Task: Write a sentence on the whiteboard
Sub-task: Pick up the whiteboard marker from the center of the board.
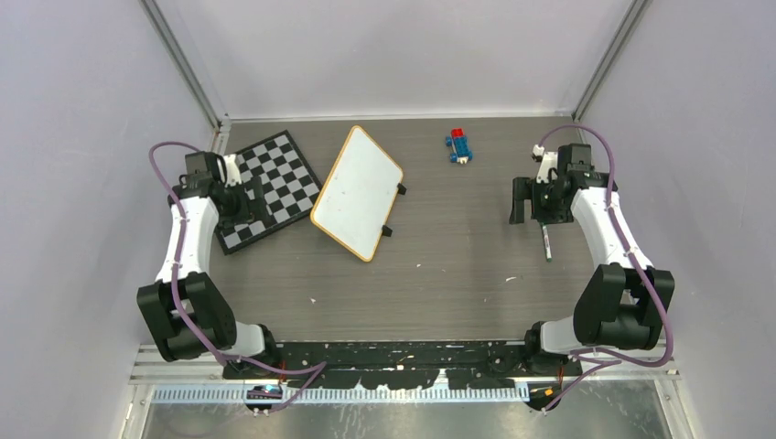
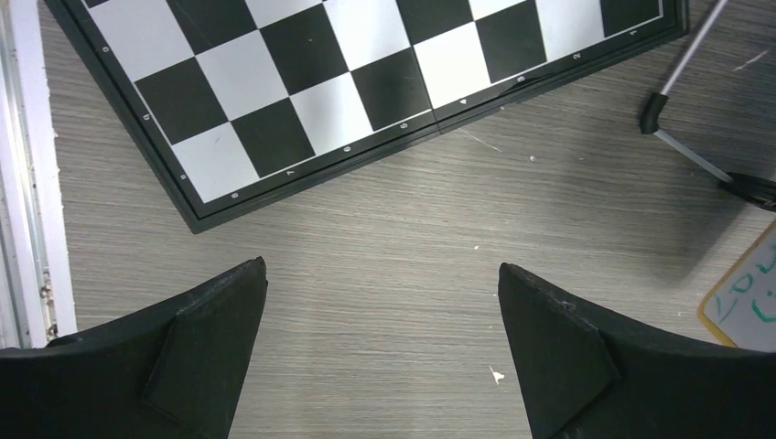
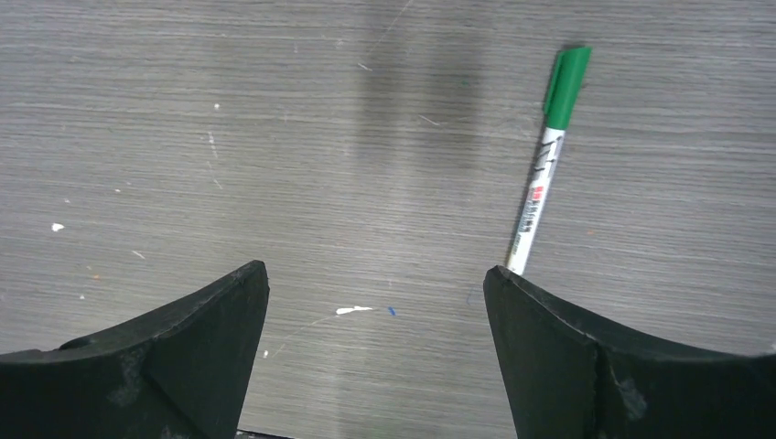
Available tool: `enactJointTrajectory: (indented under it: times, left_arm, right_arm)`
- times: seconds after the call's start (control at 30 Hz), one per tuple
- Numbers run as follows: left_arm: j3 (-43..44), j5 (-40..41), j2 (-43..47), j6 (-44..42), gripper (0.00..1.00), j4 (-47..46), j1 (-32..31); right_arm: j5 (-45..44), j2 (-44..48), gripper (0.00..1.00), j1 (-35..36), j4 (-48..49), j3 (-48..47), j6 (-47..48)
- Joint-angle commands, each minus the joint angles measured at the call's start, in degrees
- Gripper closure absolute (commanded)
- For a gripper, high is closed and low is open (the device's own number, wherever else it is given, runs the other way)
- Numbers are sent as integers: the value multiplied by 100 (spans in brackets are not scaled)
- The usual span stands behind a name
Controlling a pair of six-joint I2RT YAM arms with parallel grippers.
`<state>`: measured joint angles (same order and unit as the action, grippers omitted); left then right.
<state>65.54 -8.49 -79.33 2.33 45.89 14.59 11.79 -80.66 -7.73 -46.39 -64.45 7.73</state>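
Here, left gripper (image 2: 382,265) and right gripper (image 3: 375,268) gape empty; one whiteboard (image 1: 359,190), one checkerboard (image 1: 284,178), one marker (image 3: 542,187).

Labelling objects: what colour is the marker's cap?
Green; the marker shows best in the right wrist view.

I observe one flat white rectangular whiteboard with a thin tan wooden frame (image 1: 359,187) and rounded corners, face up on the grey wood-grain table (image 1: 458,265), left of centre and turned diagonally. Two small black clips (image 1: 401,189) sit on its right long edge. Its left edge is just beside the black-and-white checkerboard (image 1: 265,187). The left wrist view shows green marker handwriting (image 2: 752,300) at one corner; I cannot read it.
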Motion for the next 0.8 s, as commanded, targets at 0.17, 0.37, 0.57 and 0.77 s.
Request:
enactJointTrajectory:
  times: [0.17,0.37,0.57,0.77]
  left_arm:
    - [341,-751,455,120,0,-335,-19]
    - [311,-806,495,148,0,-451,-214]
    - [311,-934,540,172,0,-497,-222]
    - [399,-1005,509,146,0,-547,-264]
  right_arm:
    - [-931,-443,16,-214,-466,-240,484]
    - [-909,-1357,29,-595,-397,-418,440]
    - [-956,-1837,41,-862,-47,-315,476]
    - [-1082,-2224,56,-865,336,-151,507]
